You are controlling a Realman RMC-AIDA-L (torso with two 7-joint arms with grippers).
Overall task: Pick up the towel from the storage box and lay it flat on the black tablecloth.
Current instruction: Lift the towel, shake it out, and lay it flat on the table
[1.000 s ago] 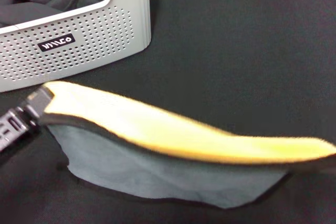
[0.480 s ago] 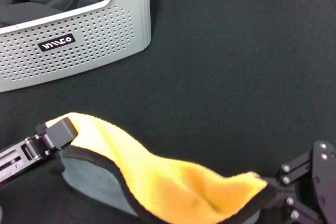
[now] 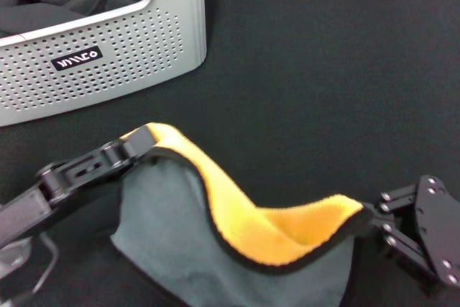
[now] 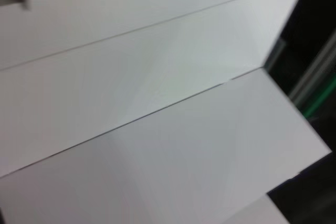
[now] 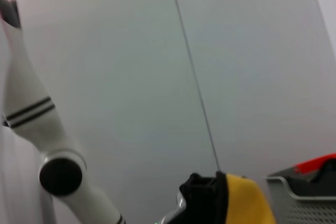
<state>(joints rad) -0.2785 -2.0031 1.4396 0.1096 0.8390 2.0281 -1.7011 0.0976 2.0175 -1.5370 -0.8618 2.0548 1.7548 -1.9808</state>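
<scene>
My left hand [image 3: 140, 141] and right hand [image 3: 370, 219] each clamp a top corner of the towel [image 3: 215, 249], hanging between them over the tablecloth [image 3: 323, 77], box [image 3: 108, 55] beyond my left, ready for spreading flat.

storage box [image 3: 108, 41] far left on black tablecloth [image 3: 323, 70], towel [image 3: 215, 235] in front of it

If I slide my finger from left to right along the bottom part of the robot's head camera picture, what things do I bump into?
left gripper → towel, held up between both grippers → right gripper, all over the black tablecloth.
</scene>
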